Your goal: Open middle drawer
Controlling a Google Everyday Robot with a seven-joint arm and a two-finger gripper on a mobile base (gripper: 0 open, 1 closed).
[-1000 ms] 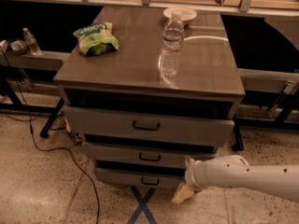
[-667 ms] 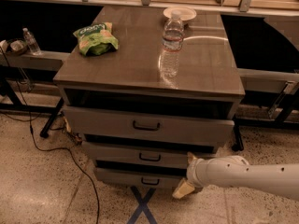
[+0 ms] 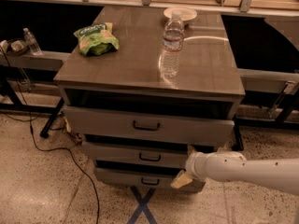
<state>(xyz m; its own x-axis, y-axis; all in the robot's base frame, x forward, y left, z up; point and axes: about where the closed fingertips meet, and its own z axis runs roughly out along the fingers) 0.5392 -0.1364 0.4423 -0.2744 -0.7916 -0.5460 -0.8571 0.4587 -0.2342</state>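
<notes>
The grey cabinet (image 3: pixel 140 73) has three stacked drawers. The top drawer front (image 3: pixel 107 122) stands out a little. The middle drawer (image 3: pixel 117 153) sits below it, flat grey with a small dark loop handle (image 3: pixel 149 157), and looks almost closed. The lowest drawer (image 3: pixel 121 177) is beneath. My gripper (image 3: pixel 186 164) comes in on a white arm (image 3: pixel 252 169) from the right and is at the right end of the middle drawer front. It is to the right of the handle and not on it. One cream fingertip (image 3: pixel 181 179) points down-left and the other up, so the jaws look open and empty.
On the cabinet top stand a clear water bottle (image 3: pixel 173 43), a green snack bag (image 3: pixel 96 38) and a white plate (image 3: pixel 180 14). A black cable (image 3: pixel 60 153) runs over the floor at left. Blue tape (image 3: pixel 142 209) marks the floor in front. A small bottle (image 3: pixel 32 41) stands on the left shelf.
My gripper has moved in a little toward the cabinet, at about the same height. The drawers and the things on top have not moved.
</notes>
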